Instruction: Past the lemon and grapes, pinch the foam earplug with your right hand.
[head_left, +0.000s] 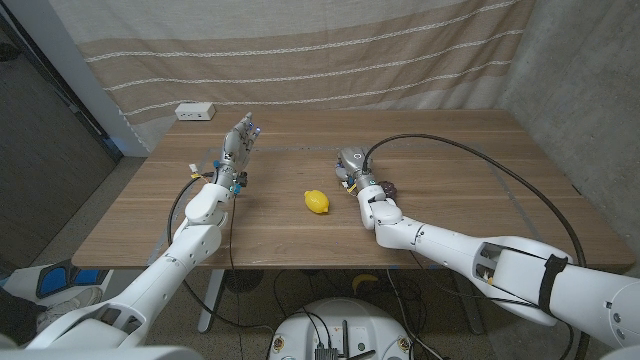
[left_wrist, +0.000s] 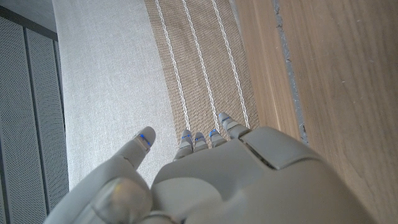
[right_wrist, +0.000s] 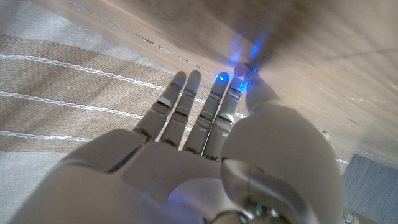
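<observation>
Right hand (head_left: 352, 168) low over the table (head_left: 450, 160), just past the lemon (head_left: 317, 201).

My right hand hangs over the wood with fingers (right_wrist: 186, 99) stretched out and close together, a small thing pinched between thumb and index fingertip. Dark grapes (head_left: 387, 186) sit beside my right wrist. My left hand (head_left: 237, 147) stands upright at the table's left part, fingers extended, holding nothing. A white power strip (head_left: 195, 111) lies at the far left corner.
</observation>
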